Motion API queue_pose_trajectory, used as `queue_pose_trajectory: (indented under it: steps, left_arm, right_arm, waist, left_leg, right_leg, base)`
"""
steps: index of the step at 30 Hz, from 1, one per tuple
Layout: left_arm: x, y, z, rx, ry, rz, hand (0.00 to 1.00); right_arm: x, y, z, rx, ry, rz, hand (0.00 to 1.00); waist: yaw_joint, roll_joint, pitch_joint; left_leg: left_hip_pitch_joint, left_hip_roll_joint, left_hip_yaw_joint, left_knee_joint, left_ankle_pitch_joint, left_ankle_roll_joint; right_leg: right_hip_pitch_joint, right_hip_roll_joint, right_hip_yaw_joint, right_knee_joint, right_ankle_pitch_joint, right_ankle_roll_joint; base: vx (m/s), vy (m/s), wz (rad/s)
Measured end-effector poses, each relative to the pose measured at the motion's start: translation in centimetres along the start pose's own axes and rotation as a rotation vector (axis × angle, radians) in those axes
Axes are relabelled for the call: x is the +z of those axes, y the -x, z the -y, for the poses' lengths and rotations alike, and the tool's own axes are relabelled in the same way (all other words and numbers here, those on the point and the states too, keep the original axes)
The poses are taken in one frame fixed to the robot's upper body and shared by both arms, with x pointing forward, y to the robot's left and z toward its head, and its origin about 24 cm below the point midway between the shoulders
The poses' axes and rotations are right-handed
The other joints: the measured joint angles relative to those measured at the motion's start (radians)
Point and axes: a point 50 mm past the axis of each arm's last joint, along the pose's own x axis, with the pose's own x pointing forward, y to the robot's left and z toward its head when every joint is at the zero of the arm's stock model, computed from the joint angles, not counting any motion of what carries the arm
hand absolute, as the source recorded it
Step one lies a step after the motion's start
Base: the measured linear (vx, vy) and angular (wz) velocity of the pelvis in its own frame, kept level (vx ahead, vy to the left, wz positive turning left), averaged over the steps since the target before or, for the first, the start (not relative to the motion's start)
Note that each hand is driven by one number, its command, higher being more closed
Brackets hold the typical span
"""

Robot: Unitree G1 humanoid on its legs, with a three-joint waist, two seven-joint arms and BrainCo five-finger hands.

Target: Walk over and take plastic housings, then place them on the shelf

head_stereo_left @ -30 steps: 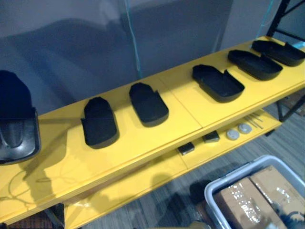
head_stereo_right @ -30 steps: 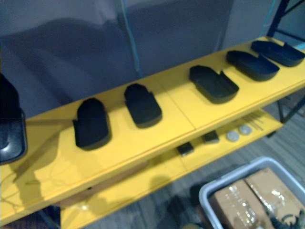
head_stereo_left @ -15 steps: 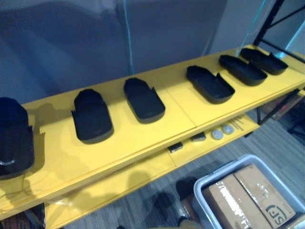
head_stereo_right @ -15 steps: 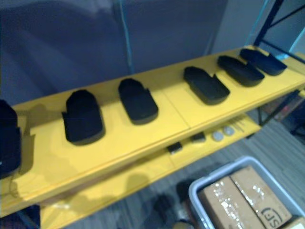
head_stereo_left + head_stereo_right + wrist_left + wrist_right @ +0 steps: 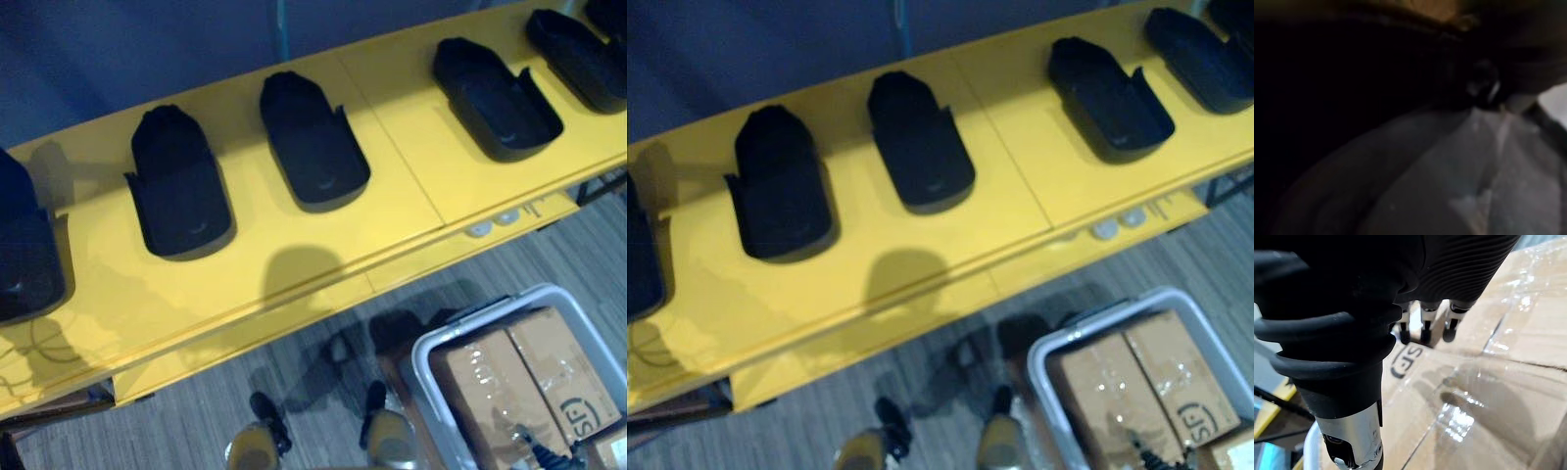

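Plastic housings (image 5: pixel 313 147) line the yellow shelf (image 5: pixel 411 181) above striped carpet (image 5: pixel 186 416); right hand's (image 5: pixel 1464 264) fingers (image 5: pixel 1424 324) slant downward.

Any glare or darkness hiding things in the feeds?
Left wrist view: too dark to read. Right wrist view: glare on the taped box below the right hand. Left eye view: sheen on the shelf, left end; housings plainly visible.

housings (image 5: pixel 313 147) black | shelf (image 5: pixel 411 147) yellow | bin (image 5: pixel 421 357) pale grey | boxes (image 5: pixel 490 382) brown | floor (image 5: pixel 196 421) grey, striped
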Motion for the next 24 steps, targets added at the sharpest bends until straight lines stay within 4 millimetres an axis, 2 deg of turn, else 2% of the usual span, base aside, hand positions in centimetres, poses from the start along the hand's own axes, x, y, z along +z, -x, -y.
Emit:
queue_pose_trajectory:
  steps: [5,8,10,18,21,24]
  left_arm:
    - [0.0,0.0,-0.1,0.01,-0.003,0.0,0.0]
    - [0.0,0.0,-0.2,0.017,-0.005,-0.006,0.0]
    - [0.0,-0.1,-0.8,0.033,-0.017,-0.021,0.0]
    - [0.6,-0.3,-2.7,0.092,-0.071,-0.002,0.0]
    - [1.7,-0.2,-4.1,0.208,-0.065,0.051,0.0]
    - [5.1,0.3,-6.3,0.352,0.006,0.21,0.0]
  right_arm:
    - [0.7,-0.5,0.4,-0.006,0.009,0.023,0.0]
    - [0.9,-0.6,0.5,-0.008,0.012,0.031,0.0]
    - [1.0,-0.7,0.6,-0.009,0.013,0.033,0.0]
    - [0.9,-0.6,0.6,-0.009,0.015,0.032,0.0]
    - [0.7,-0.4,0.4,-0.006,0.013,0.03,0.0]
    - [-0.1,0.3,0.0,-0.016,0.012,0.027,0.0]
  waist:
    - [-0.001,0.001,0.025]
    - [0.0,0.002,0.027]
    - [0.0,0.004,0.028]
    - [0.006,0.01,0.031]
    - [0.015,0.013,0.033]
    - [0.025,0.014,0.028]
  left_leg:
    - [-0.054,0.036,-0.007,0.128,-0.078,0.009]
    - [-0.056,0.047,-0.005,0.164,-0.103,0.011]
    - [-0.061,0.058,-0.006,0.2,-0.129,0.013]
    - [-0.057,0.066,-0.017,0.23,-0.15,0.019]
    - [-0.028,0.063,-0.012,0.22,-0.149,0.019]
    - [-0.009,0.056,-0.012,0.205,-0.147,0.015]
  right_leg:
    - [-0.019,-0.003,0.011,0.021,0.0,0.0]
    - [-0.018,-0.002,0.024,0.03,0.0,0.0]
    - [-0.016,-0.002,0.026,0.038,0.0,0.0]
    - [0.007,-0.002,0.024,0.038,0.002,0.0]
    - [0.034,-0.002,0.023,0.028,0.002,0.001]
    - [0.065,-0.002,0.021,-0.002,0.002,0.001]
  base:
    - [0.0,0.069,-0.03]
    - [0.01,0.057,-0.07]
    - [0.0,0.062,-0.05]
    - [0.0,0.035,0.03]
    - [0.0,0.002,-0.01]
    - [-0.01,0.0,0.01]
